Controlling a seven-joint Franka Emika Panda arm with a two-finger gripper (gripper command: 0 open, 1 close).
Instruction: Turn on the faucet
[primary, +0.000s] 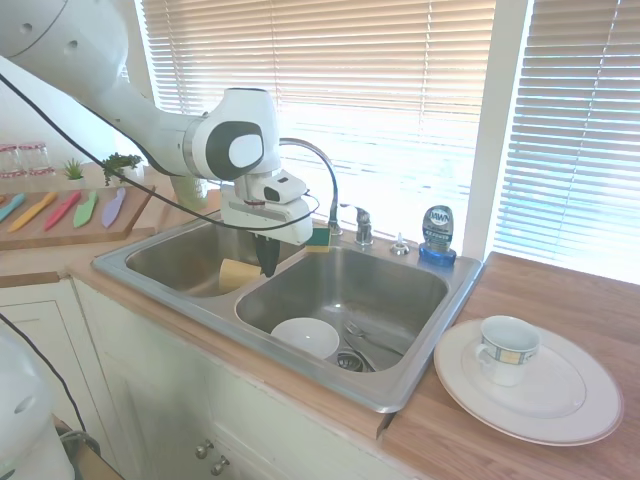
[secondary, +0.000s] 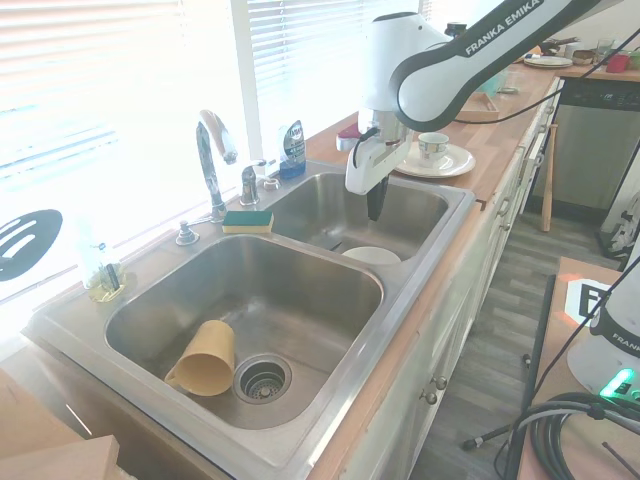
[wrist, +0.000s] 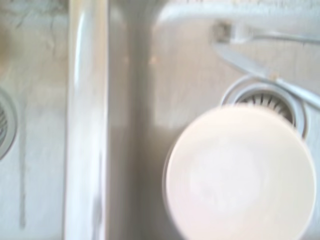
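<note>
The faucet (primary: 318, 159) is a tall chrome gooseneck behind the sink divider, with its small chrome lever handle (primary: 362, 224) just to the right of its base. The second exterior view shows the faucet (secondary: 208, 158) and handle (secondary: 249, 183) at the back rim. My gripper (primary: 268, 264) hangs fingers-down over the right basin, beside the divider, in front of and below the spout, apart from the handle. Its dark fingers look shut with nothing between them, as the gripper (secondary: 375, 207) also shows from the other side.
A white bowl (primary: 305, 336) and utensils (wrist: 270, 80) lie in the right basin, a yellow cup (secondary: 205, 357) in the other. A sponge (secondary: 247, 221) and blue soap bottle (primary: 437, 234) sit on the back rim. A plate (primary: 560, 405) with a mug (primary: 507, 348) is on the counter.
</note>
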